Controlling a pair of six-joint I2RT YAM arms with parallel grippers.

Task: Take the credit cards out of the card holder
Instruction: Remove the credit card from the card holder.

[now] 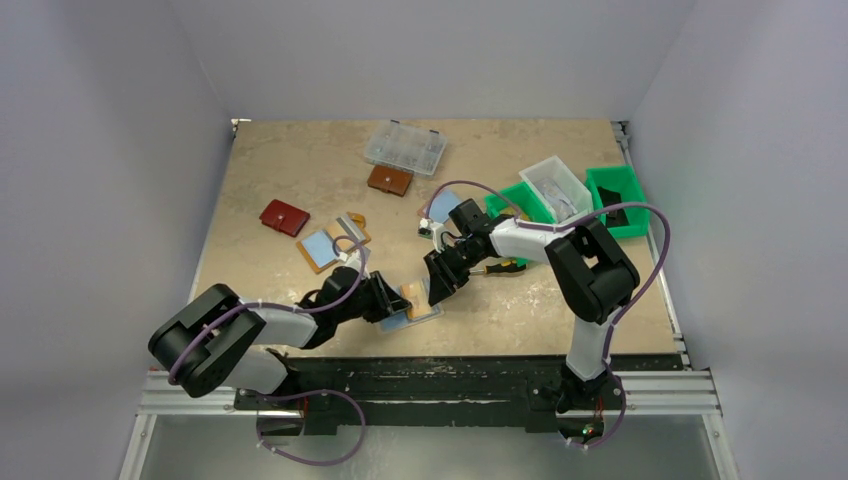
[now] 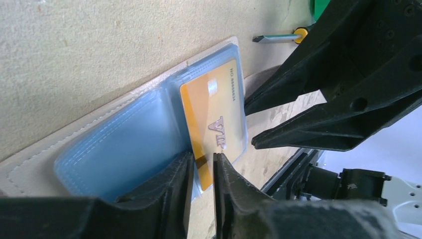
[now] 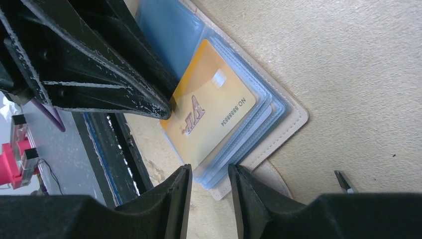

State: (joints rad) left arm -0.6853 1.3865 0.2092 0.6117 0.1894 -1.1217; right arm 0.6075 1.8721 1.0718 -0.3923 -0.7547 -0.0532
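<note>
Open card holder (image 2: 114, 144) on the bench (image 2: 99, 45) keeps a yellow card (image 2: 214, 114) inside; left hand (image 2: 203, 160) and right hand (image 3: 209, 172) hover over it, narrowly parted, empty.

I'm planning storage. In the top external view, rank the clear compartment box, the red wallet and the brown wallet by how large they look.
1. clear compartment box, clearly largest.
2. red wallet and brown wallet: they look about alike, so they are left unranked.

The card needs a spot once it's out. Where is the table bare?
Bare: the far-left corner behind the red wallet, and the near strip right of the card holder. Crowded: by the green bins.
</note>
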